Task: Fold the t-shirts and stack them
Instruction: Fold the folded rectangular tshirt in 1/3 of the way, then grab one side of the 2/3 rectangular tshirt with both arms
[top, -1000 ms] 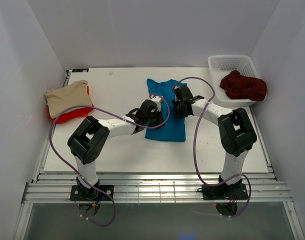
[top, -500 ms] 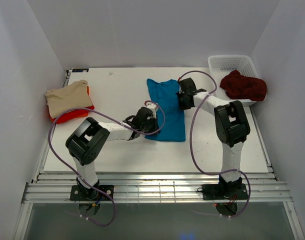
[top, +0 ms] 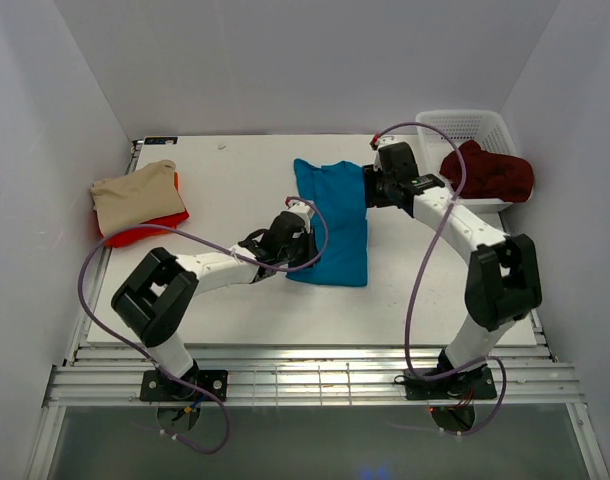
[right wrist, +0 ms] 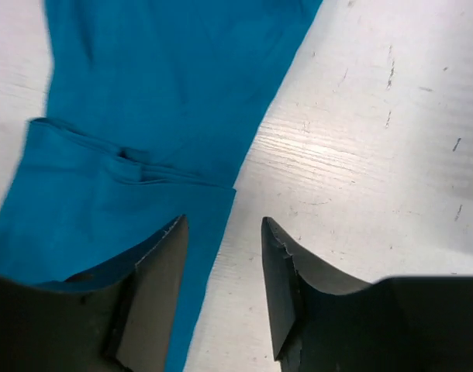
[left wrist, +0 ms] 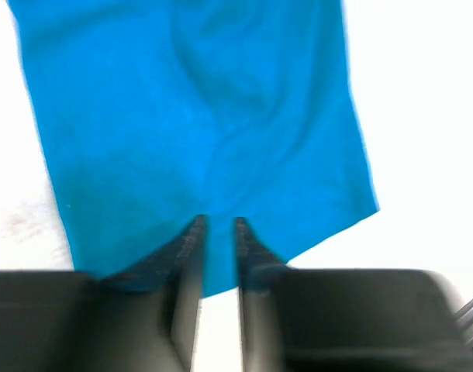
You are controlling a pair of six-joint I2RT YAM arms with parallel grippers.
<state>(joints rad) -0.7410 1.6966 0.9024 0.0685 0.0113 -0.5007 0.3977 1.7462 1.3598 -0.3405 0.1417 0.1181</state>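
On the white bench [top: 315, 315], the left gripper [top: 301, 250] sits low at the near hem of the teal blue t-shirt [top: 335, 215], its fingers [left wrist: 188, 240] drawn to a narrow slit with blue cloth showing between them; whether they actually pinch the hem cannot be told. The shirt lies flat just right of the bench's centre as a long narrow band running from 6 o'clock to 12 o'clock. At its right edge, toward the far end, the right gripper [top: 370, 188] hangs with its fingers spread fairly wide and nothing between them, one finger [right wrist: 160, 267] over a folded layer of blue cloth, the other over bare bench. Well apart at 9 o'clock, the beige t-shirt [top: 135, 192] rests folded on top of the bright red t-shirt [top: 145, 230], whose edge shows along the near side and at the far right corner. At 2 o'clock, in the far right corner, the white lattice basket [top: 463, 124] holds the dark maroon t-shirt [top: 488, 170], bunched up and spilling over the basket's right rim.
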